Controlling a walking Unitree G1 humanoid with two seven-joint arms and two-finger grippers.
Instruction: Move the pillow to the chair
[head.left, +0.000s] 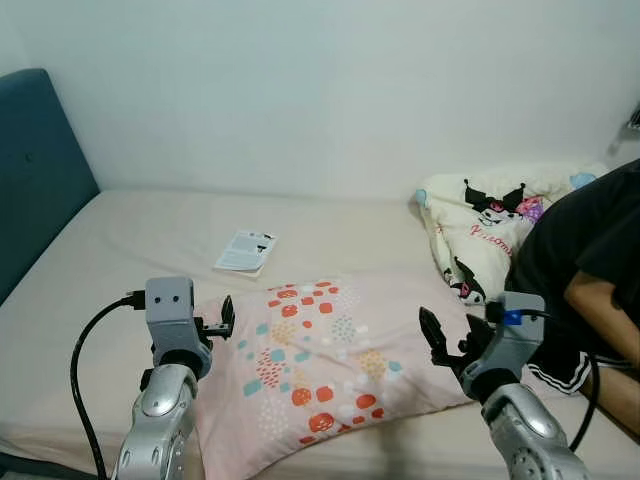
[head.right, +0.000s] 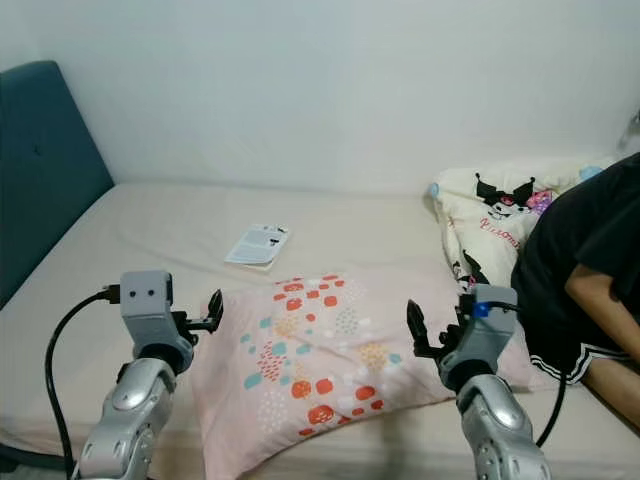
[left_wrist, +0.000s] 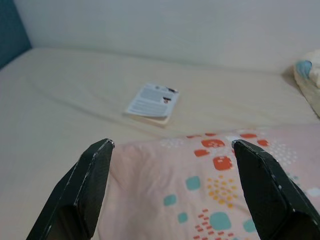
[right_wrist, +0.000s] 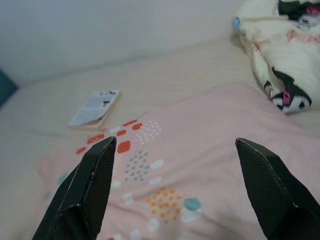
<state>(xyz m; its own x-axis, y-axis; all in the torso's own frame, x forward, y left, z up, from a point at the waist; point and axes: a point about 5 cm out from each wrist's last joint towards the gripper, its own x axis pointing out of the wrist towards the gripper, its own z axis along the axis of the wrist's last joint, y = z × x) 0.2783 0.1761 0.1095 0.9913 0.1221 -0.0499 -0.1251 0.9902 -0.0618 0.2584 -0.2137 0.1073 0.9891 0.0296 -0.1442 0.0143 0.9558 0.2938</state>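
Both silver arms are raised at the near edge of the bed. The left gripper is held over the pillow's left edge, the right gripper over its right part, jaws apart on each. The pink patterned pillow lies flat on the bed; a booklet lies beyond it. A person is seated at the right, beside a cartoon-print blanket.

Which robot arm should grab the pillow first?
Probably the left. The left gripper hangs open right at the pillow's edge, while the right gripper, also open, sits over its right side beside a person.
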